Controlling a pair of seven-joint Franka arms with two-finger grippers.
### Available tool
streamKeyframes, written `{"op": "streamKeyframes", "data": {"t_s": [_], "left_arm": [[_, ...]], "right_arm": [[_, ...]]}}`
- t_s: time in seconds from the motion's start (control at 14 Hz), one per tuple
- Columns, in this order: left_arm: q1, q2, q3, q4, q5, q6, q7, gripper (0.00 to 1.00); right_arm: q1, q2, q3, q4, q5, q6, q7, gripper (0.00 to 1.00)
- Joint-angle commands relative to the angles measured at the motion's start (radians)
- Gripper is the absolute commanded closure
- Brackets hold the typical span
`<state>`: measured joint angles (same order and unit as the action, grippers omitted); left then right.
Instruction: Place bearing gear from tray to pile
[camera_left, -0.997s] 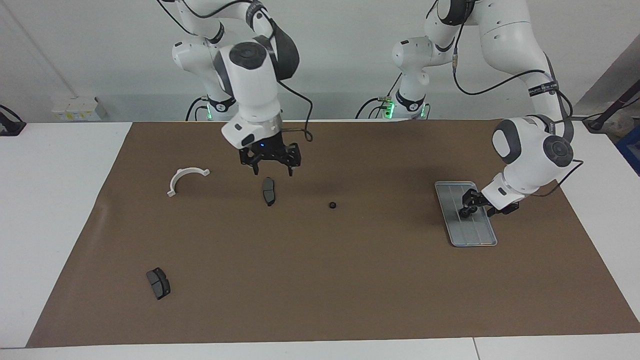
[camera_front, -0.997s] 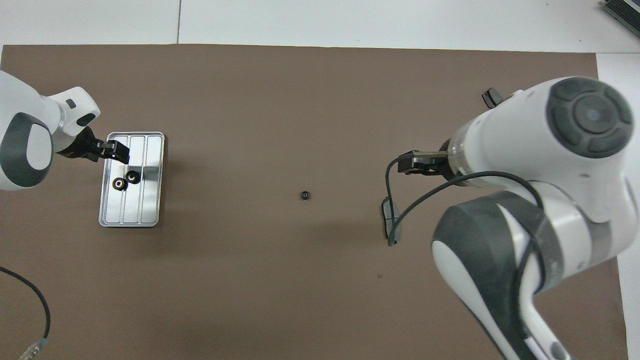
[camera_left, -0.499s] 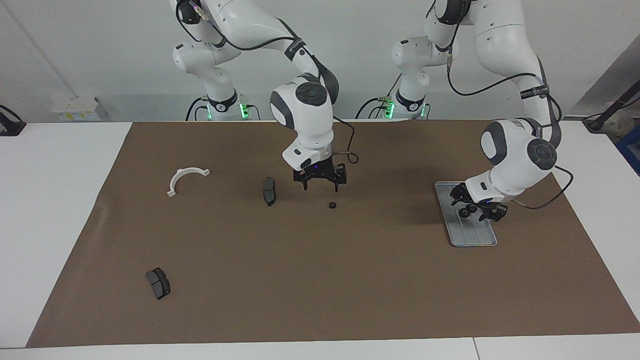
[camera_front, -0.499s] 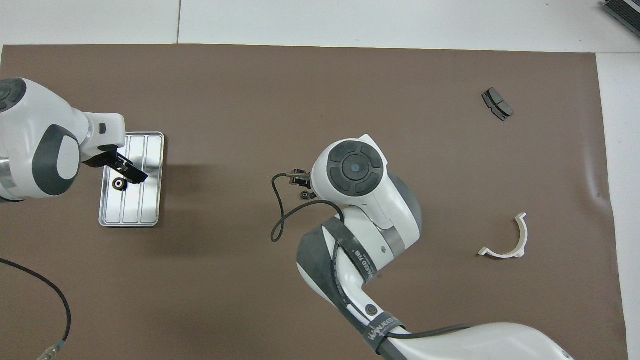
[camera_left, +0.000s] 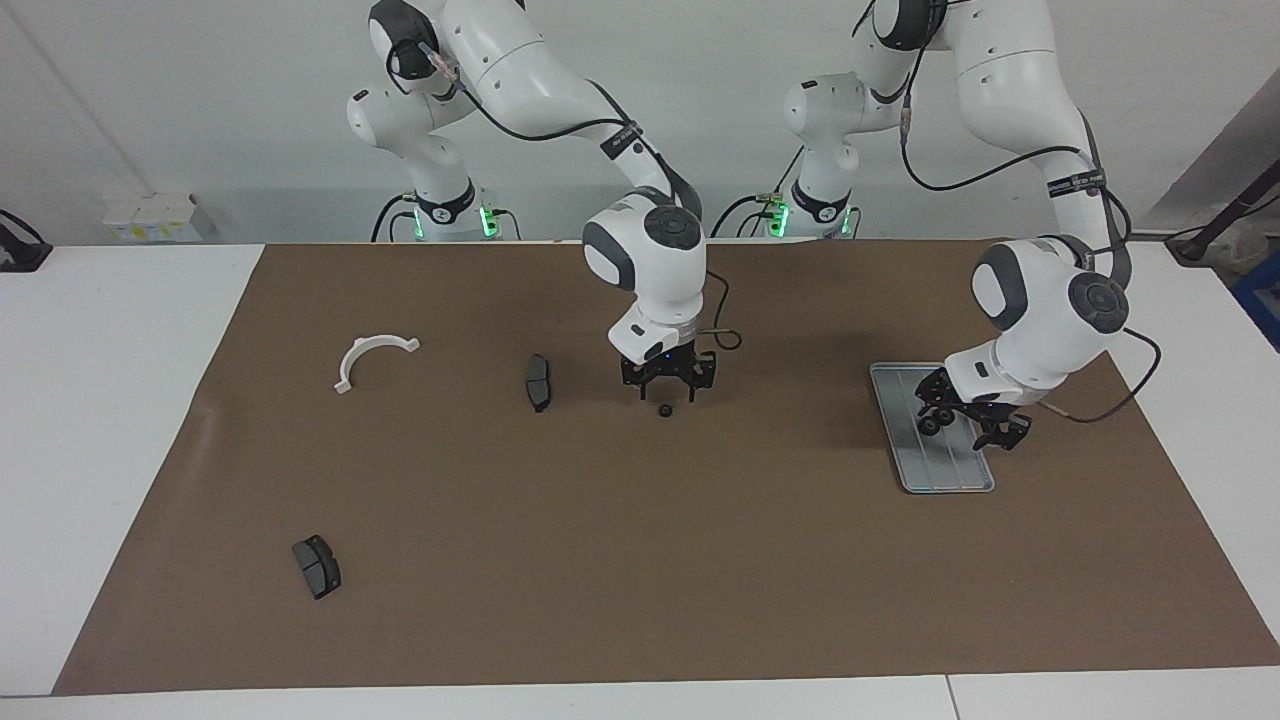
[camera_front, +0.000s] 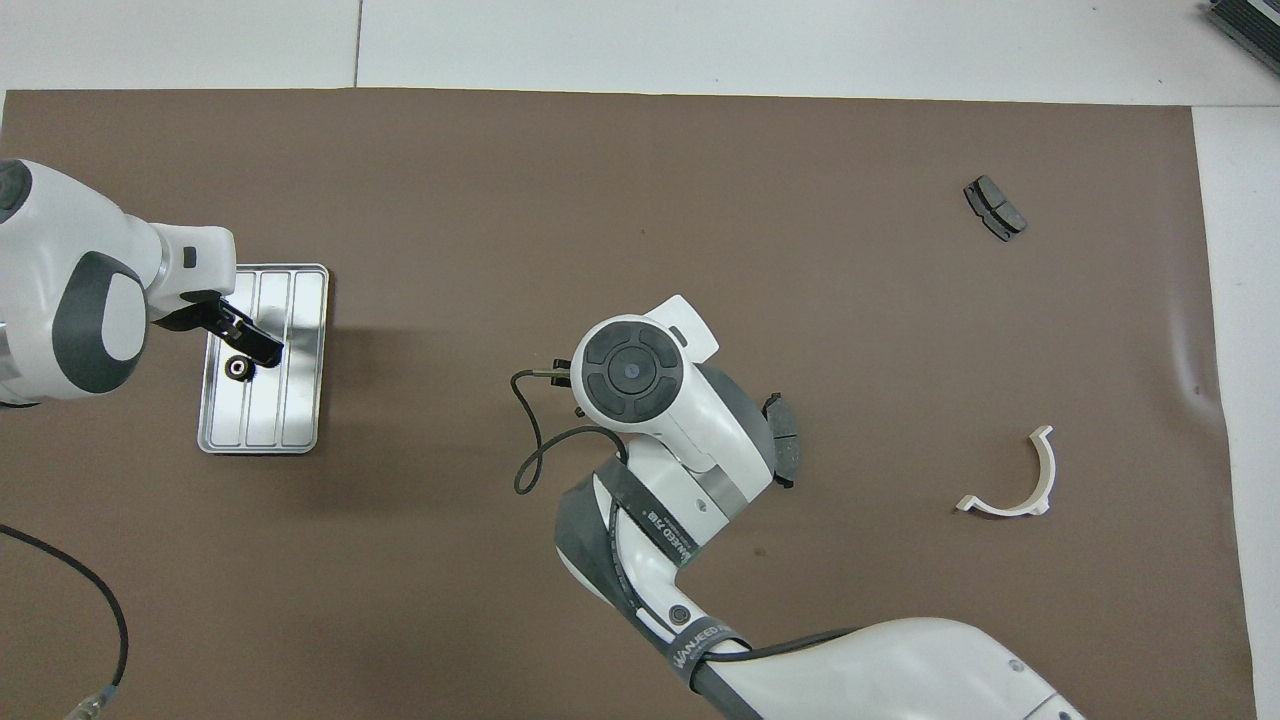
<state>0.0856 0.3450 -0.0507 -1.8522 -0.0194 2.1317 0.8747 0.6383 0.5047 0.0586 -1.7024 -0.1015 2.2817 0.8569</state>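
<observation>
Two bearing gears sit in the tray, under the left hand, whose fingers stand wide apart over them. Another gear lies on the brown mat mid-counter, just beneath the right hand, fingers spread, near a brake pad
</observation>
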Motion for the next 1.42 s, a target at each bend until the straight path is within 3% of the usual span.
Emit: {"op": "streamKeyframes", "data": {"t_s": [0.0, 0.21, 0.5, 0.64, 0.85, 1.14, 1.35], "left_arm": [[0.008, -0.029, -0.003, -0.05, 0.01, 0.03, 0.146, 0.0], [0.028, -0.034, -0.003, -0.067, 0.012, 0.028, 0.165, 0.0], [0.026, -0.034, -0.003, -0.087, 0.012, 0.03, 0.2, 0.0], [0.017, -0.034, -0.003, -0.09, 0.012, 0.03, 0.205, 0.0], [0.014, -0.04, -0.004, -0.107, 0.012, 0.031, 0.204, 0.0], [0.013, -0.044, -0.004, -0.13, 0.012, 0.034, 0.199, 0.0], [0.006, -0.05, -0.003, -0.14, 0.012, 0.034, 0.188, 0.06]], "right_arm": [[0.007, 0.011, -0.002, -0.014, -0.03, 0.034, 0.025, 0.23], [0.007, 0.011, -0.002, -0.049, -0.03, 0.08, 0.031, 0.28], [-0.003, 0.011, -0.003, -0.049, -0.035, 0.091, 0.031, 0.45], [-0.002, 0.011, -0.005, -0.048, -0.035, 0.09, 0.031, 0.62], [0.001, 0.006, -0.013, -0.042, -0.035, 0.079, 0.04, 1.0], [-0.063, -0.078, -0.019, -0.059, -0.033, 0.042, 0.034, 1.0], [-0.153, -0.152, -0.017, -0.152, -0.033, 0.042, -0.033, 1.0]]}}
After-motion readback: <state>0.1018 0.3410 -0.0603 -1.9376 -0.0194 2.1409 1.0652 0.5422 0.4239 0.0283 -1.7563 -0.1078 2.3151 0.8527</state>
